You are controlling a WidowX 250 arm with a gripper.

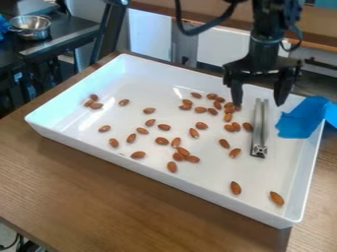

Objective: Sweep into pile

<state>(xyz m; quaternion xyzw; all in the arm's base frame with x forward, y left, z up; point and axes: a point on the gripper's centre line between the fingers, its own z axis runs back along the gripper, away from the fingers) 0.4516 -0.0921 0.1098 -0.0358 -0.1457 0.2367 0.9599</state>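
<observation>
A brown wood-grain table (99, 182) bears a shallow, glossy white plastic tray (164, 176), whose raised walls probably serve to contain the sweepings. Above the tray's far right part hangs the black 2-finger gripper (259, 104), its fingers released and parted over 1 end of a slotted, silvery metal bar, likely placed to grasp it. A blue, tape-like sheet (303, 117) laps the tray's right wall, perhaps to steady it. The bar (259, 128) lies inside the tray's right side, presumably as the sweeping tool. Whole, reddish-brown, teardrop-shaped almonds (162, 141) are scattered over the tray's floor: a loose cluster left of the bar, 3 towards the tray's left wall, 2 near its front right corner. Their skins look smooth, some catching light.
</observation>
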